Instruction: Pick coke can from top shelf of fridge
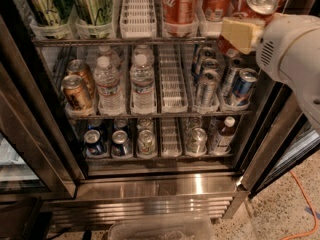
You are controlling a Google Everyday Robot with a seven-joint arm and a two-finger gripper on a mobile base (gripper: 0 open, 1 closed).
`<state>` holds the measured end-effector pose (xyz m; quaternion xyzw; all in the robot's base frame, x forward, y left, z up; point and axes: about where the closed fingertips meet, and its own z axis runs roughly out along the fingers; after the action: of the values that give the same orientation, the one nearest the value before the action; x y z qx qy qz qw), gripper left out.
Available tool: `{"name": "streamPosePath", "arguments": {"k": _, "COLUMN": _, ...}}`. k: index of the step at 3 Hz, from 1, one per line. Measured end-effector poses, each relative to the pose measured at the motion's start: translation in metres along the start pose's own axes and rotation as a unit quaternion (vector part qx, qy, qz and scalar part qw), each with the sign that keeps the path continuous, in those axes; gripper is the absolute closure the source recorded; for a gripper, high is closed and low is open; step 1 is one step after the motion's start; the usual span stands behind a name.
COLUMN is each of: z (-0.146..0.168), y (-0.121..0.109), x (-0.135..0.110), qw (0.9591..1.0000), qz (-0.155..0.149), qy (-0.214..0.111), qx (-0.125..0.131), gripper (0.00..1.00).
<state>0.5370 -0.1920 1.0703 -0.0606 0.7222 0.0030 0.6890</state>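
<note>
clasping coke can point(260, 2), claw point(247, 20) half-hidden top-right

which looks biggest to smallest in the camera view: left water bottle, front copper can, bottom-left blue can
1. left water bottle
2. front copper can
3. bottom-left blue can (may just be farther away)
The pincer is at upper right, by the coke can.

Floor: speckled terrazzo point(282, 209), visible at 4 to 5 o'clock. An orange cable point(306, 204) lies across it at 4 o'clock. A clear plastic bin point(160, 229) sits at 6 o'clock. The gripper point(245, 30) is at 1 o'clock.
</note>
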Motion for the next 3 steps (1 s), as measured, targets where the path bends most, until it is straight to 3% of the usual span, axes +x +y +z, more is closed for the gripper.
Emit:
{"name": "streamPosePath", "arguments": {"k": 1, "z": 0.0, "y": 0.0, "x": 0.0, "qw": 1.0, "qz": 0.0, "qy": 0.0, "qx": 0.0, "gripper": 1.0}}
{"name": "streamPosePath", "arguments": {"k": 2, "z": -0.014, "y": 0.021, "x": -0.023, "qw": 0.9993, "qz": 0.018, "qy": -0.012, "qx": -0.03, "gripper": 1.0}}
{"name": "streamPosePath", "arguments": {"k": 3, "z": -0.058, "y": 0.048, "x": -0.043, "qw": 0.9971, "qz": 0.032, "qy": -0.017, "qx": -0.067, "gripper": 1.0}}
